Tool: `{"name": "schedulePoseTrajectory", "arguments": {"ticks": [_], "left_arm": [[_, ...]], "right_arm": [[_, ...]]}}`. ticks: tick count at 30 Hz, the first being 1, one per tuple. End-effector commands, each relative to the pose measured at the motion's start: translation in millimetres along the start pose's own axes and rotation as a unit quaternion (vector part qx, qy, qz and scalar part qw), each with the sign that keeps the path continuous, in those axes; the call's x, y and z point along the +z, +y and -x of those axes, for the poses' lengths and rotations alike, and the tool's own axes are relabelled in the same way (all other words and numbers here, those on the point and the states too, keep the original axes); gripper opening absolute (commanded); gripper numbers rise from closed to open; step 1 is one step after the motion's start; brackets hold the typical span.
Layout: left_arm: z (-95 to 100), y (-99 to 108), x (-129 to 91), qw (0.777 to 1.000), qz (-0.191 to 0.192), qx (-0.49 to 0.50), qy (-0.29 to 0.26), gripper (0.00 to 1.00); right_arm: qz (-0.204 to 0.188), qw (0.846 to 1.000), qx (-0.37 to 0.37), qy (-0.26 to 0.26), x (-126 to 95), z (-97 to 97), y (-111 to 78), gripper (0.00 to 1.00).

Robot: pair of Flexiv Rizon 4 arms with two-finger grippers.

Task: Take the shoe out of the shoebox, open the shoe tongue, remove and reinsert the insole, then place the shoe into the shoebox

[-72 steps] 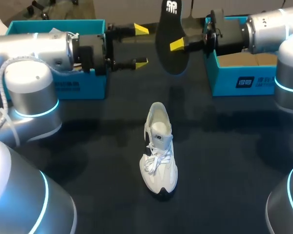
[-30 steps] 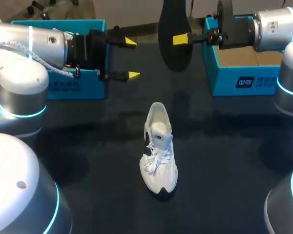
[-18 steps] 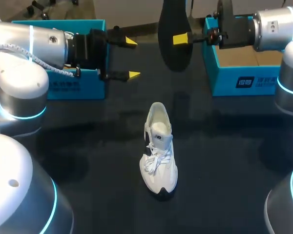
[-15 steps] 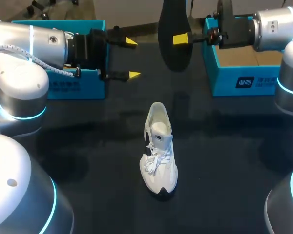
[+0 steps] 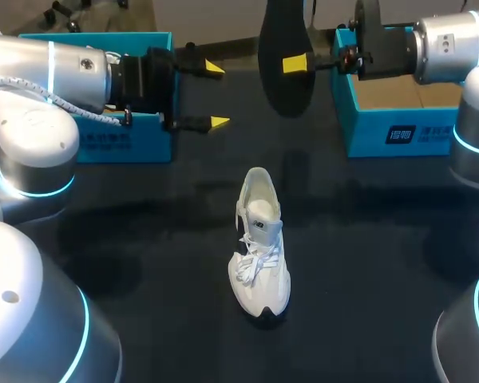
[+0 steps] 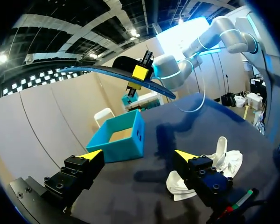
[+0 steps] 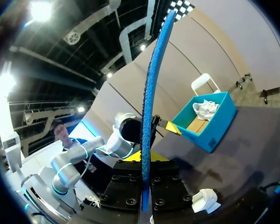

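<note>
A white shoe (image 5: 259, 247) stands upright mid-table, toe toward me, laces loose. High above the table's far side hangs the black insole (image 5: 286, 56), with my right gripper (image 5: 297, 64) shut on its middle. In the right wrist view the insole (image 7: 151, 93) shows edge-on, blue-edged, rising from between the fingers of that gripper (image 7: 146, 161). My left gripper (image 5: 215, 96) is open and empty, left of the insole and facing it. In the left wrist view the insole (image 6: 126, 77) floats well ahead of this gripper (image 6: 137, 154), and the shoe (image 6: 224, 161) lies beside one finger.
A teal shoebox (image 5: 391, 120) with a bare brown floor stands at the far right, under my right arm. A second teal box (image 5: 104, 136) sits at the far left behind my left arm; it (image 7: 207, 119) holds another white shoe.
Since the earliest frame my left gripper drew back to the left and nearer; the right gripper raised the insole slightly. Over the last second only my left gripper moved, slowly.
</note>
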State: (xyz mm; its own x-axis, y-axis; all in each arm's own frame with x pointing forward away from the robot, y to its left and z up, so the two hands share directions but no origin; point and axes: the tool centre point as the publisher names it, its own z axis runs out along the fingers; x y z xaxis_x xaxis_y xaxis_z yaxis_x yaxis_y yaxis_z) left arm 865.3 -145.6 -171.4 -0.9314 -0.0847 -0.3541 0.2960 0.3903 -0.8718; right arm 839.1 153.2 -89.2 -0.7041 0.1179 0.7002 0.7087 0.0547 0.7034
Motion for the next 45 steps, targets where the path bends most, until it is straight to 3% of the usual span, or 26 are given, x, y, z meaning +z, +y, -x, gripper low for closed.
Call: {"name": "schedulePoseTrajectory", "arguments": {"ticks": [1, 12, 20, 26, 45], "left_arm": [[-5.1, 6.0, -4.6, 1.000, 0.013, -0.011, 0.011, 1.00], [-37.5, 25.0, -7.5, 0.998, 0.029, -0.038, 0.043, 1.00], [-63.8, 40.0, -3.4, 0.996, 0.051, -0.045, 0.061, 1.00], [-75.7, 51.2, -2.8, 0.994, 0.064, -0.058, 0.074, 1.00], [-116.3, 88.2, 11.1, 0.980, 0.114, -0.075, 0.145, 1.00]], "right_arm": [[0.000, 1.000, 0.000, -0.001, 1.6, 0.4, -0.1, 0.00], [-0.014, 0.994, -0.111, 0.010, 18.7, -2.0, -5.3, 0.00], [-0.021, 0.984, -0.173, 0.036, 30.2, 1.9, -23.8, 0.00], [-0.028, 0.982, -0.178, 0.051, 40.4, 6.8, -40.8, 0.00], [-0.028, 0.982, -0.178, 0.051, 40.4, 6.8, -40.8, 0.00]]}}
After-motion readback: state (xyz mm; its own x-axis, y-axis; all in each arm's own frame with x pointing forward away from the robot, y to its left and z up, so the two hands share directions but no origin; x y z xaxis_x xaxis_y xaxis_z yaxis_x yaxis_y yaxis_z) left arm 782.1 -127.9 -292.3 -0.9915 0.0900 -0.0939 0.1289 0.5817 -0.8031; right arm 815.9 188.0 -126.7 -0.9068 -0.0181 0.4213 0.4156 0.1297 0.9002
